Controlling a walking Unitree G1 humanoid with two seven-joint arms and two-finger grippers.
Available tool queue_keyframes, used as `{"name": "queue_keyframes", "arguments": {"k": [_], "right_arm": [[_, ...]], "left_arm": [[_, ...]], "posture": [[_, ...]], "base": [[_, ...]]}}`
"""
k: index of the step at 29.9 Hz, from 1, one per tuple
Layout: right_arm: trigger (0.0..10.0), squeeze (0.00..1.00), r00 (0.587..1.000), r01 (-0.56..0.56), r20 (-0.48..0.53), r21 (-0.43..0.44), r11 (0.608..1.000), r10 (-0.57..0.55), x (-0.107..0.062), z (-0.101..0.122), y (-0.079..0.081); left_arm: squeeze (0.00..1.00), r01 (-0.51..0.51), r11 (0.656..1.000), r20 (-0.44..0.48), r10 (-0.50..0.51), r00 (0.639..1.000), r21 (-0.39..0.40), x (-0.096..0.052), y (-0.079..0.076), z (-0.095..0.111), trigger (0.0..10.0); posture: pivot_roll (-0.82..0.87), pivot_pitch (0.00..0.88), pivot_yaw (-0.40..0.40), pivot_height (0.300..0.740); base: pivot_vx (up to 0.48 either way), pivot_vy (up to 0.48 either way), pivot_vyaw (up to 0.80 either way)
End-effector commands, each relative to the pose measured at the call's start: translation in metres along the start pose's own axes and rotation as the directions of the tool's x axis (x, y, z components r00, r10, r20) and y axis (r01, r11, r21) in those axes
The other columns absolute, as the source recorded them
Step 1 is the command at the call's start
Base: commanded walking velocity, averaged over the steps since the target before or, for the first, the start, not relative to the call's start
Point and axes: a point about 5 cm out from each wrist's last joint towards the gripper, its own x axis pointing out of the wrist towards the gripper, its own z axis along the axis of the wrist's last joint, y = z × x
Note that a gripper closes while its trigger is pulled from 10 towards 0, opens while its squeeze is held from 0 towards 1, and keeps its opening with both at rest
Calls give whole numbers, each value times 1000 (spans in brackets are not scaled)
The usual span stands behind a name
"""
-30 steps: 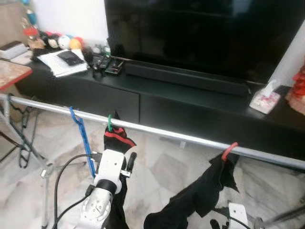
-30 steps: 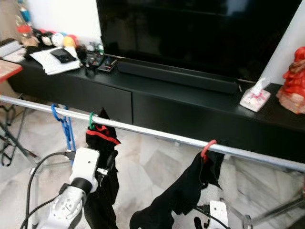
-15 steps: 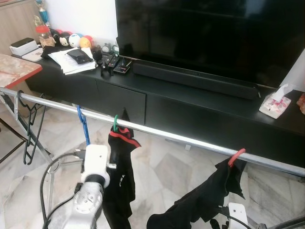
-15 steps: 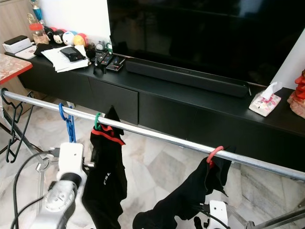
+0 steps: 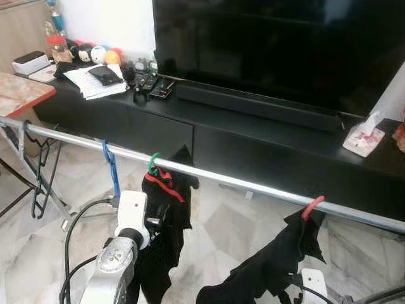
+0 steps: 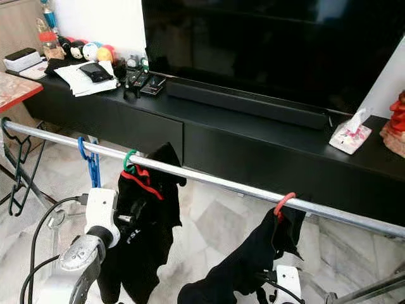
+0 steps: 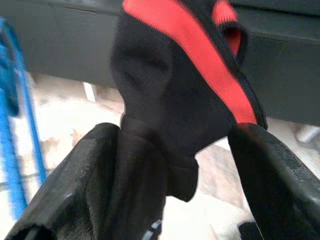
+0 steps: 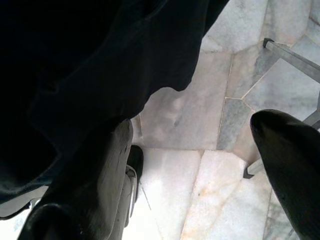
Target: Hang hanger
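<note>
**Left gripper spread at the black-and-red garment, green hanger on rail**

Left gripper (image 7: 175, 165) fingers apart, black-and-red garment (image 5: 166, 215) between them; firm contact not clear. Green hanger (image 5: 153, 166) hooked on the metal rail (image 5: 253, 185), garment hanging from it. Along the rail: blue hanger (image 5: 111, 166) just left of green, red hanger (image 5: 308, 206) with a black garment (image 5: 272, 266) far right. Right gripper (image 8: 200, 165) low under that black garment, fingers spread, holding nothing. TV console (image 5: 266, 142) behind the rail.
</note>
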Motion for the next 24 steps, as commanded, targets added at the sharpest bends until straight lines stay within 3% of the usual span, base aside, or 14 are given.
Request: {"name": "queue_keyframes", "arguments": {"k": [1, 7, 8, 9, 10, 14, 15, 21, 22, 24], "right_arm": [[10000, 0, 1000, 7, 6, -5, 1000, -7, 0, 3, -3], [10000, 0, 1000, 8, 6, -5, 1000, -8, 0, 3, -3], [10000, 0, 1000, 8, 5, -6, 1000, -8, 0, 3, -3], [10000, 0, 1000, 8, 5, -5, 1000, -8, 0, 3, -3], [10000, 0, 1000, 8, 5, -6, 1000, -8, 0, 3, -3], [10000, 0, 1000, 8, 4, -9, 1000, -8, 0, 3, -3], [10000, 0, 1000, 8, 4, -9, 1000, -8, 0, 3, -3], [10000, 0, 1000, 6, 5, -10, 1000, -6, 0, 3, -3], [10000, 0, 1000, 6, 5, -10, 1000, -6, 0, 3, -3], [10000, 0, 1000, 6, 6, -10, 1000, -6, 0, 3, -3]], "left_arm": [[0, 36, 999, -5, -36, 999, -16, 3, 4, -2, 10000], [0, 51, 998, -28, -52, 998, -34, 6, 5, -5, 10000], [0, 49, 998, -30, -50, 998, -47, 6, 5, -6, 9333], [0, 47, 997, -30, -49, 998, -54, 6, 5, -6, 9333], [0, 47, 997, -30, -48, 998, -60, 6, 5, -7, 7569], [0, 39, 996, -28, -42, 999, -86, 7, 5, -8, 8353], [0, 37, 996, -27, -39, 999, -86, 9, 5, -8, 9098], [0, 41, 997, -7, -42, 999, -69, 14, 6, -5, 9020], [0, 42, 997, -6, -43, 999, -65, 15, 5, -5, 8471], [0, 28, 999, -9, -28, 1000, -31, 20, 5, -4, 4196]], "posture": [[78, 0, -89, 716], [76, 0, -90, 716], [76, 0, -90, 716], [76, 0, -90, 716], [74, 0, -92, 716], [74, 0, -93, 716], [74, 0, -93, 716], [74, 0, -93, 716], [74, 0, -93, 716], [70, 0, -92, 716]], "base": [[0, 0, 0], [0, 0, 0], [0, 0, 0], [0, 0, 0], [0, 0, 0], [0, 0, 0], [0, 0, 0], [0, 0, 0], [0, 0, 0], [0, 0, 0]]}}
